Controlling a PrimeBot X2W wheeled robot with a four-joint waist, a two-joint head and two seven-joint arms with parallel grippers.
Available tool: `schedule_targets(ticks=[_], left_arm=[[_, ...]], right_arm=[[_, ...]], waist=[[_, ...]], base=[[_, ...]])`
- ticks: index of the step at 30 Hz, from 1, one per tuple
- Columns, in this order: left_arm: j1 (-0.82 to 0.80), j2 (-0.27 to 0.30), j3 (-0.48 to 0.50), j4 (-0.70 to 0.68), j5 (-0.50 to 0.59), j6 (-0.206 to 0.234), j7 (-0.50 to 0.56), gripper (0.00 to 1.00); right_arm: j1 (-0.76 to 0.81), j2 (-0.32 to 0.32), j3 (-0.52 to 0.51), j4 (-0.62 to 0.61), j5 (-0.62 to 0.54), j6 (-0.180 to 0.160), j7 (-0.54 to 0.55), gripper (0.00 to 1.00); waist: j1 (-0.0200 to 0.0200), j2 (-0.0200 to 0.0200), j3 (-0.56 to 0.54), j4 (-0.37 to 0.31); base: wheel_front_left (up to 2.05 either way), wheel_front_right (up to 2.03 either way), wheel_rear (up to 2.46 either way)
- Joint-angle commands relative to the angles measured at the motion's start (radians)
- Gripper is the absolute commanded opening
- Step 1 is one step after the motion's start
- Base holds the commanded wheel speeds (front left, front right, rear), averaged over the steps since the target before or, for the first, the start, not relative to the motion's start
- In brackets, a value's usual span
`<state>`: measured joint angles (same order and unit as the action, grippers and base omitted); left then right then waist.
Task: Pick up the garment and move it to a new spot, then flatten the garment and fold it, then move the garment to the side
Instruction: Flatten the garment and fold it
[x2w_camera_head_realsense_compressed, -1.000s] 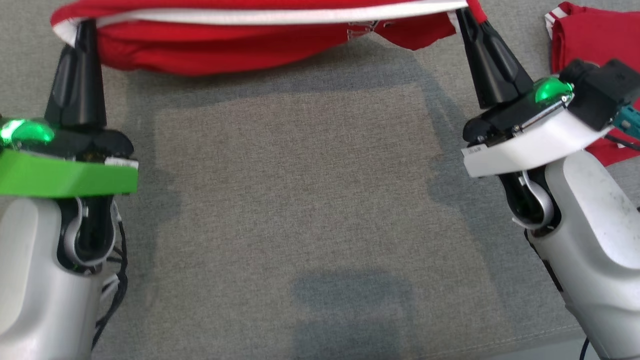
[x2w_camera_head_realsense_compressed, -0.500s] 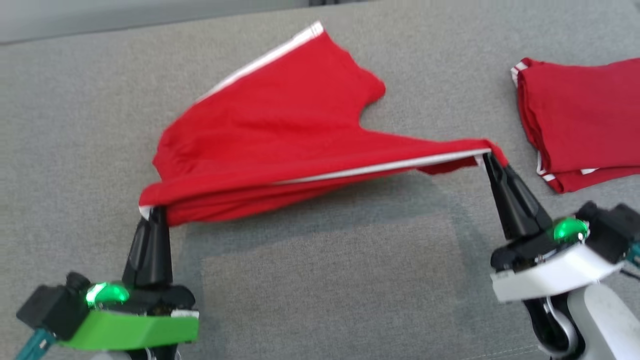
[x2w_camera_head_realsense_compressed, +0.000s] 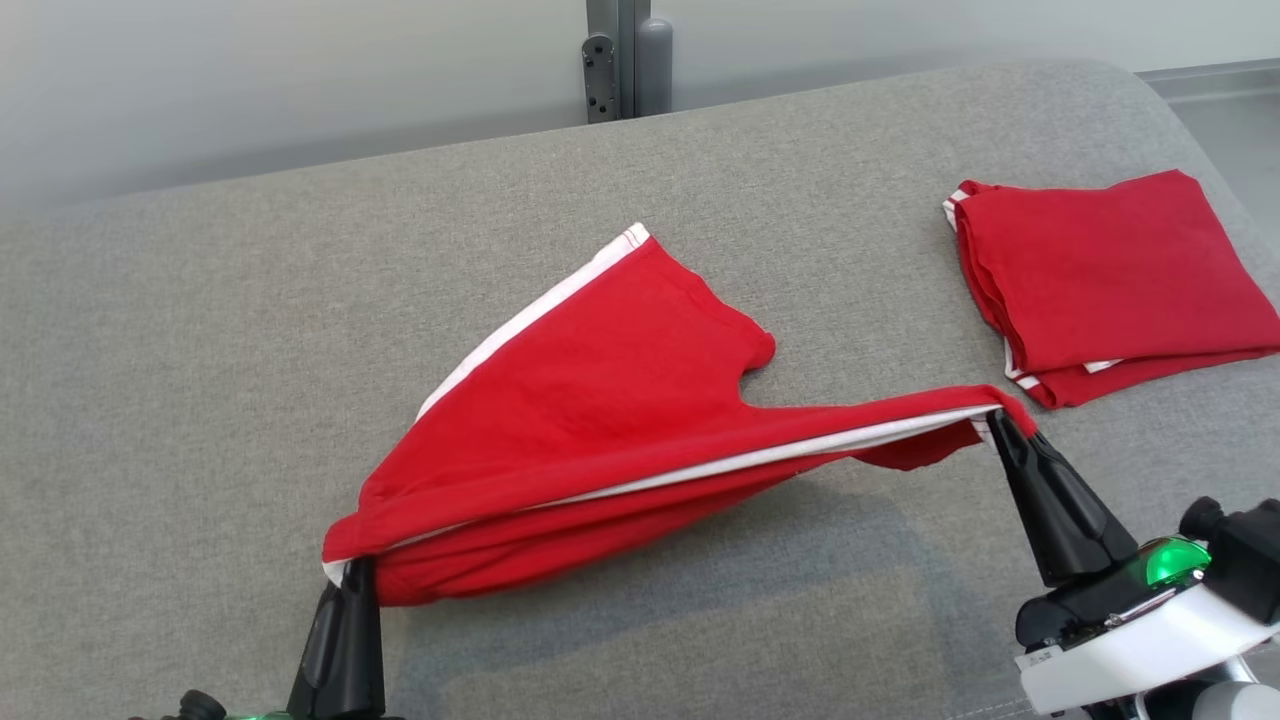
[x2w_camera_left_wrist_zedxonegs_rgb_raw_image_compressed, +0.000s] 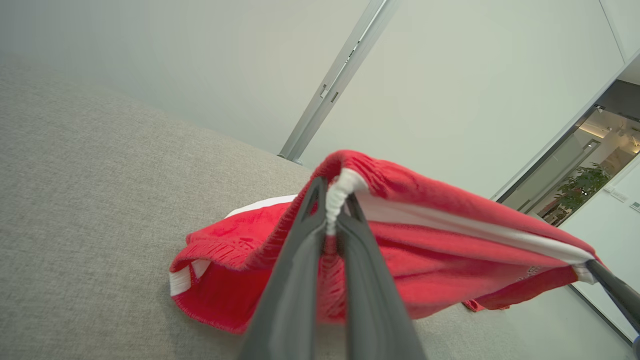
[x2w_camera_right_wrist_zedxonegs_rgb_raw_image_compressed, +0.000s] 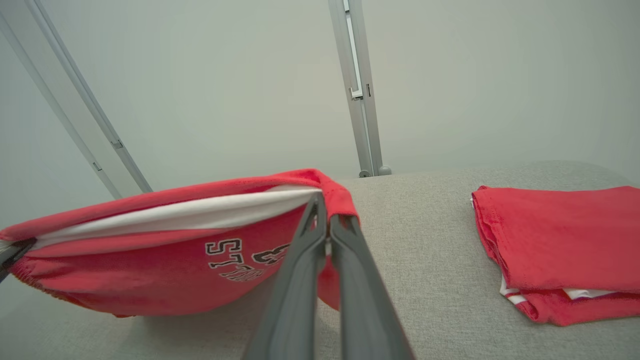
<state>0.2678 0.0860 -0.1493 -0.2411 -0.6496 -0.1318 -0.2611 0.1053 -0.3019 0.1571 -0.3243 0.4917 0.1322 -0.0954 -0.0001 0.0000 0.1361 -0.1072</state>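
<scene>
Red jersey cloth with a white band is making up the garment (x2w_camera_head_realsense_compressed: 600, 400), and it is sagging between two pinch points the way soft, light fabric does. Its far half is lying on the grey cushion (x2w_camera_head_realsense_compressed: 200, 350), spreading out toward a white-striped edge, while the near edge is hanging lifted off the surface in a shallow arc. The left gripper (x2w_camera_head_realsense_compressed: 352, 568) is pinching one end of that edge, its fingers closed down to almost nothing, and in the left wrist view a bunched white hem is poking up between them. The right gripper (x2w_camera_head_realsense_compressed: 996, 420) is clamping the other end the same way, fingers pressed together on a fold of red at the end of the white band (x2w_camera_right_wrist_zedxonegs_rgb_raw_image_compressed: 200, 212). Black printed letters (x2w_camera_right_wrist_zedxonegs_rgb_raw_image_compressed: 225, 250) are showing on the hanging face (partly hidden by the fingers, so not readable whole).

I am judging this as limp, stretchy fabric. It has no weight to speak of and nothing to break, but no stiffness either, so it is going to droop wherever it is not being pulled. The thick banded edge is looking like the right place to hold. Seams give thin fingers more to bite on than single-layer cloth, which could slide out. Cloth on a woven cushion is likely dragging rather than gliding, so flattening is calling for an even outward pull from both ends. A folded red pile (x2w_camera_head_realsense_compressed: 1100, 280) is lying on the cushion near the right gripper, apart from the held cloth in the right wrist view.
</scene>
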Motion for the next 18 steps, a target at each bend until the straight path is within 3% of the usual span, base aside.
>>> schedule_targets(ticks=[1, 9, 18], left_arm=[[0.009, 0.001, 0.004, 0.014, -0.010, 0.003, -0.005, 0.00], [-0.090, -0.020, -0.038, 0.142, -0.023, 0.019, 0.000, 0.00], [-0.276, -0.033, -0.066, 0.293, -0.131, 0.090, 0.023, 0.00]], right_arm=[[0.000, 0.002, 0.000, 0.002, 0.002, -0.003, 0.011, 0.00], [-0.152, -0.038, 0.047, 0.144, 0.016, -0.003, 0.046, 0.00], [-0.453, -0.113, 0.200, 0.395, 0.057, -0.002, 0.064, 0.00]], waist=[[0.0001, 0.0000, 0.010, 0.009], [0.0001, 0.0000, 0.071, 0.072], [0.0001, 0.0000, 0.146, 0.158]], base=[[0.00, 0.00, 0.00], [0.00, 0.00, 0.00], [0.00, 0.00, 0.00]])
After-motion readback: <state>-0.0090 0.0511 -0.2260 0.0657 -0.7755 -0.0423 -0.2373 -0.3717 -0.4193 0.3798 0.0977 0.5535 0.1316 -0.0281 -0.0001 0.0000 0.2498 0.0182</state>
